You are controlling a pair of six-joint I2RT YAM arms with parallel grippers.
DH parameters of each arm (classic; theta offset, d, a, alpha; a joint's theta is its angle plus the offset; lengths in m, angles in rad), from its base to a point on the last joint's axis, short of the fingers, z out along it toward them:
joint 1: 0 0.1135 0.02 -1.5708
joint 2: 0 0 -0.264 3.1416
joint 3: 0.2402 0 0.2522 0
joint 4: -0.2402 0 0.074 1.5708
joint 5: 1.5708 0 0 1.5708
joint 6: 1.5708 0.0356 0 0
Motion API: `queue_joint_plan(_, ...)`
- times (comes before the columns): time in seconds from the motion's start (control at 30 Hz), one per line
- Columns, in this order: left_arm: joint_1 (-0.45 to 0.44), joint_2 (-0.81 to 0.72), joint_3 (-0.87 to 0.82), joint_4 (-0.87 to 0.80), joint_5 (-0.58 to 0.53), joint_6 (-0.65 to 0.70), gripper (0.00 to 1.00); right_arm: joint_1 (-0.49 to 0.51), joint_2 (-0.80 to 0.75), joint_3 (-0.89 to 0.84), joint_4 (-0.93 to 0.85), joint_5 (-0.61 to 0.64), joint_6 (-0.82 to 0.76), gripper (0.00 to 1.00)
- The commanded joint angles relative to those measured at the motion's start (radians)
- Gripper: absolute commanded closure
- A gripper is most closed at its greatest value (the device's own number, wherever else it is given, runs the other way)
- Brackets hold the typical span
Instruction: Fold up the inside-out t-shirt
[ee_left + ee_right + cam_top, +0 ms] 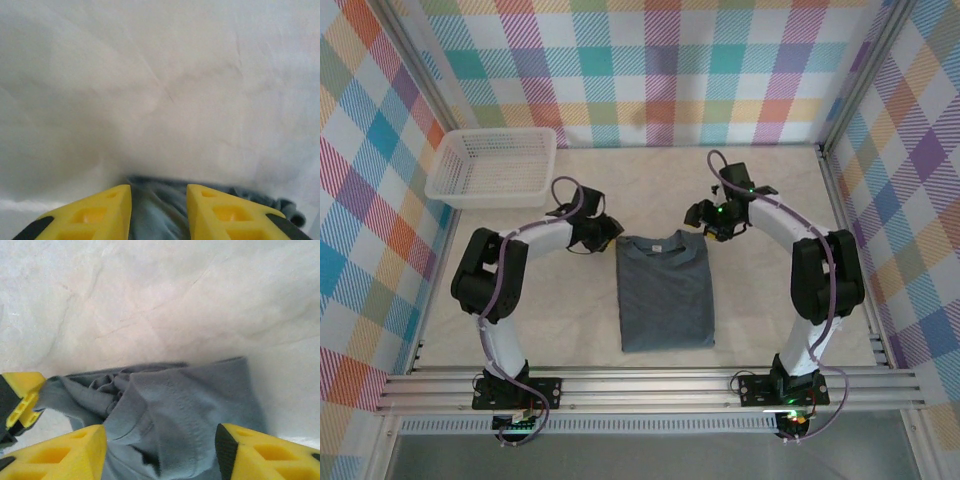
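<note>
The soft slate-grey t-shirt [665, 292] is lying as a neat rectangle mid-table on creased cream cloth [770, 300], collar pointing to 12 o'clock. The left gripper [608, 233] is hovering at its 11 o'clock corner and the right gripper [700, 216] at 1 o'clock, both with jaws parted and gripping nothing.

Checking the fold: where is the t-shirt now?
In the top view the t-shirt lies mid-table, its far edge between the left gripper and the right gripper.

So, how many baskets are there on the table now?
1. The white mesh basket stands at the far left corner of the table, apart from the grey t-shirt. No other seems hidden.
</note>
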Motion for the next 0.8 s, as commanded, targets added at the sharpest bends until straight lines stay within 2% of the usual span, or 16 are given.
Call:
queue_joint_plan(0.0,0.056,-0.064,0.029,-0.034,-0.019,0.039,0.63,-0.043,0.006,0.014,-0.074,-0.02,-0.114,0.34)
queue_joint_plan(0.1,0.055,-0.135,0.017,-0.103,-0.044,0.15,0.55,-0.065,0.008,-0.016,-0.075,-0.021,-0.182,0.28)
queue_joint_plan(0.27,-0.013,-0.179,-0.029,-0.217,-0.07,0.346,0.47,-0.066,0.075,-0.013,-0.065,-0.075,-0.242,0.28)
queue_joint_plan(0.37,-0.025,-0.173,-0.088,-0.175,-0.044,0.343,0.42,-0.065,0.139,-0.001,-0.04,-0.095,-0.221,0.3)
queue_joint_plan(0.43,-0.036,-0.148,-0.091,-0.157,-0.032,0.335,0.34,-0.061,0.177,0.002,-0.024,-0.095,-0.203,0.31)
queue_joint_plan(0.53,-0.056,-0.094,-0.055,-0.141,0.001,0.333,0.28,-0.046,0.215,0.003,0.001,-0.134,-0.195,0.43)
queue_joint_plan(0.63,-0.069,-0.05,-0.027,-0.085,0.024,0.308,0.29,-0.04,0.238,-0.002,0.008,-0.151,-0.175,0.55)
queue_joint_plan(0.77,-0.071,0.012,0.016,-0.08,0.01,0.276,0.34,-0.038,0.226,-0.021,0.017,-0.143,-0.159,0.54)
